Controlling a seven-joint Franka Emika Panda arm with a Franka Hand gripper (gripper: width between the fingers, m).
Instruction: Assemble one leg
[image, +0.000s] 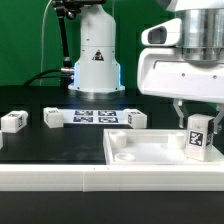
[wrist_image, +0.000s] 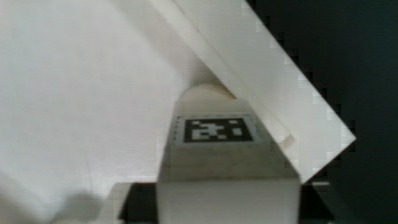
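One leg (image: 198, 137) in my fingers (image: 181, 111), standing upright at the right of the exterior frame, tag facing the camera, over the right-hand corner of the white panel (image: 135, 150). Can't tell whether its base has seated in the corner socket or sits just above it.

Handling, my read: small rigid plastic block, light, no give, smooth faces so a bit slippery. Not fragile, but it'll twist in the grip if pushed off-axis. Best hold is on the two flat side faces near the upper end, leaving the base free for insertion.

Fingers: closed narrow on the leg, one either side of it. Wrist view shows the leg (wrist_image: 217, 140) dead centre, tag readable, dark pads at the bottom edge flanking it, and the panel edge (wrist_image: 267, 80) running diagonally behind.

Four more legs (image: 13, 121) (image: 52, 118) (image: 135, 119) lie loose on the black tabletop (image: 60, 145) in the mid-left of the exterior frame, flanking the marker board (image: 95, 117).
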